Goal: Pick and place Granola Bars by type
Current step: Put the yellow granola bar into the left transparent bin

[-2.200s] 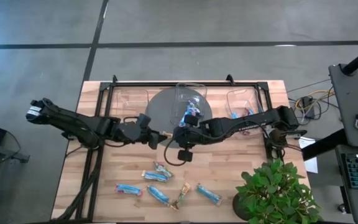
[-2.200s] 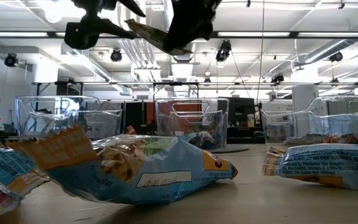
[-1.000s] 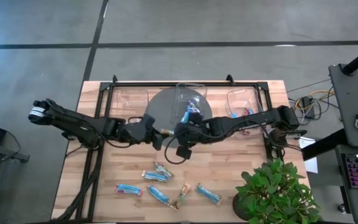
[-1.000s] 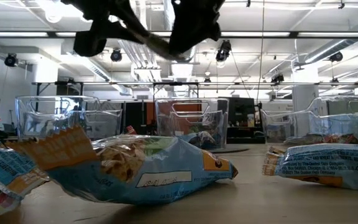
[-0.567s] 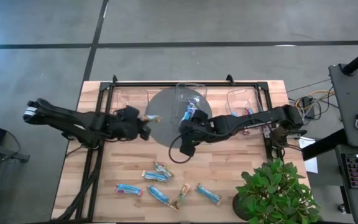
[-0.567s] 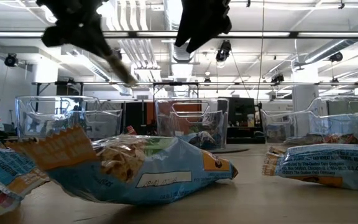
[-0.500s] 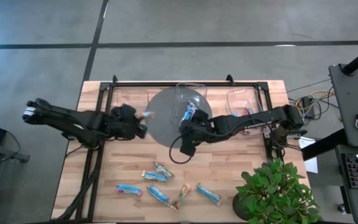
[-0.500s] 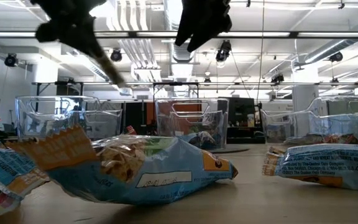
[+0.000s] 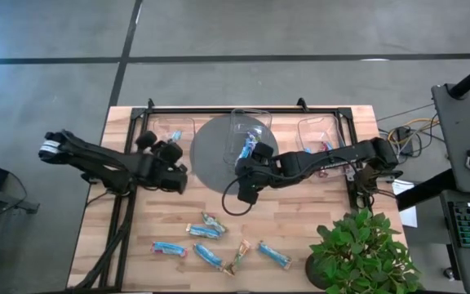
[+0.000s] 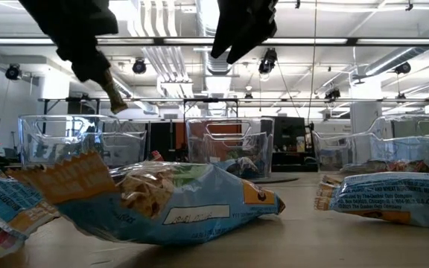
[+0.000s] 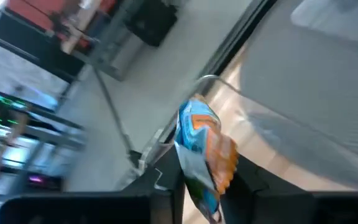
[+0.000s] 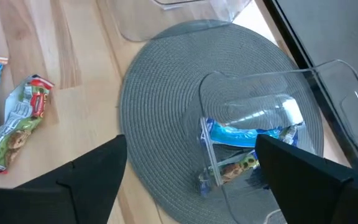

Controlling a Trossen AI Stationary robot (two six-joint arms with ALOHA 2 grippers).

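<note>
My left gripper (image 9: 172, 144) is shut on a granola bar (image 11: 201, 137) in a blue, orange and green wrapper. It hovers above the clear left bin (image 9: 170, 129) at the far left; in the low view the bar's tan end (image 10: 114, 98) pokes out below the gripper (image 10: 88, 45). My right gripper (image 12: 191, 180) stands open and empty above the round grey mat (image 9: 215, 155), next to the clear middle bin (image 12: 260, 124), which holds blue bars. Several more granola bars (image 9: 206, 237) lie flat on the wood near the front edge. My left gripper pinches the granola bar between its two fingers at one end of the wrapper (image 11: 213, 180). The rest of the bar sticks out beyond the fingertips. It is lifted clear, above the left bin's rim (image 11: 210, 78).
A third clear bin (image 9: 317, 135) stands at the far right beside a black frame. A potted plant (image 9: 357, 249) fills the near right corner. Bare wood lies between the mat and the loose bars. The nearest bars (image 10: 185, 197) loom large in the low view.
A second ago both grippers met over the mat with the bar between them. My right gripper has let go and drawn back a little toward the right. My left gripper has carried the bar toward the left and far edges, to above the left bin.
</note>
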